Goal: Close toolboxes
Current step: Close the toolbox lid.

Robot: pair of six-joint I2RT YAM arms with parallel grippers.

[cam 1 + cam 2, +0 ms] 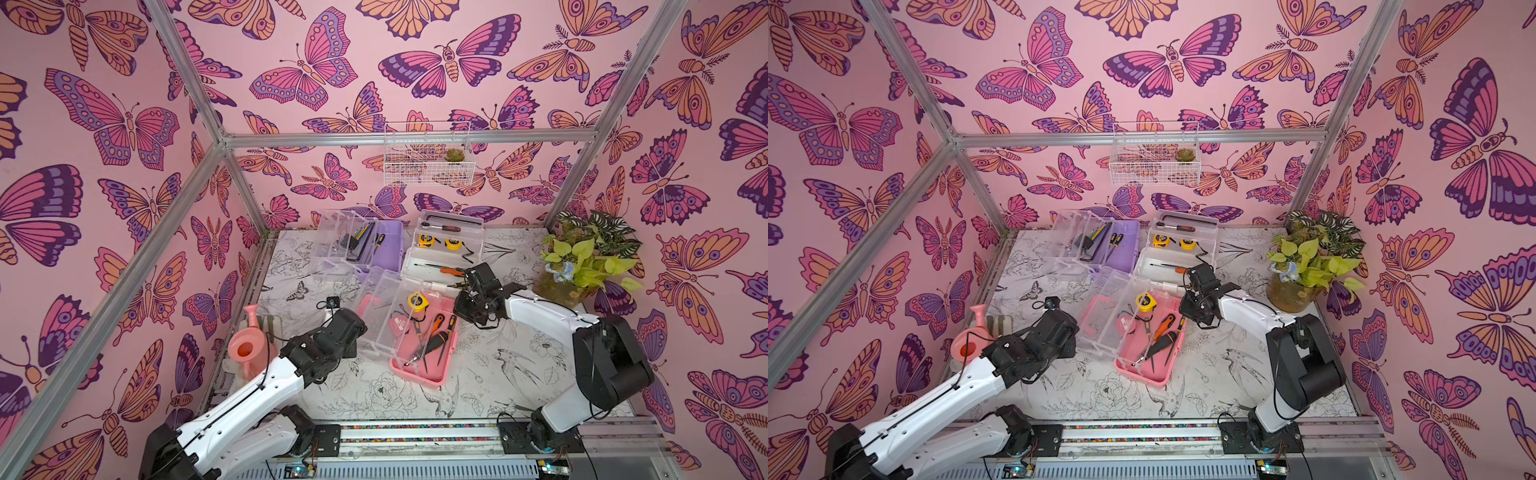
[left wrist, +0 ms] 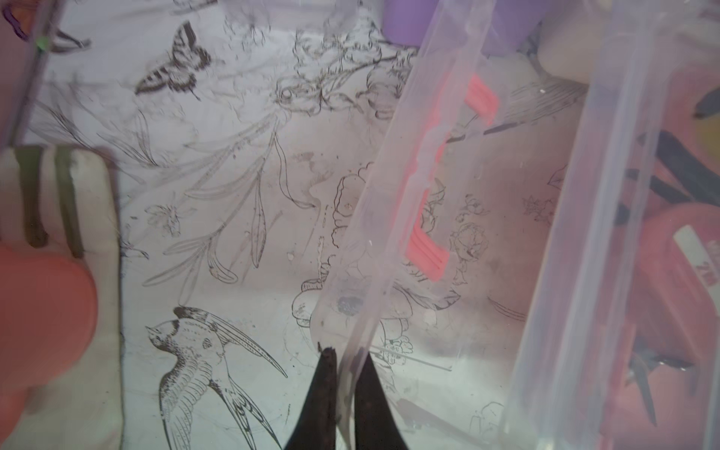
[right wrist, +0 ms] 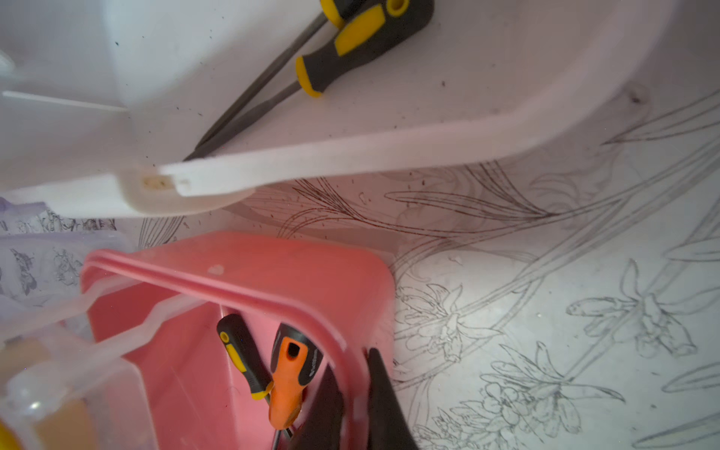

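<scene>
I am working on the pink toolbox (image 1: 419, 376), which is sitting open near the middle of the counter (image 1: 498, 374). Its clear lid (image 1: 380, 307) is swung out toward the left arm's side. Inside the pink base a yellow tape measure (image 1: 417, 301) and several screwdrivers (image 1: 436, 332) are lying loose. My left tool (image 2: 346, 389) is pinching an edge of that clear lid, its dark fingers (image 2: 325, 393) nearly together with only the thin plastic between them. My right tool (image 3: 354, 405) is clamping the pink toolbox's rim near a far corner, one finger inside the base and one outside. Behind it, the purple toolbox (image 1: 388, 249) and the white toolbox (image 1: 417, 272) are sitting side by side toward the back wall, both with lids open. A pink watering can (image 1: 245, 349) is standing at the counter's left edge, a potted plant (image 1: 590, 257) is filling the back right corner, and a white wire basket (image 1: 428, 166) is hanging on the wall.
</scene>
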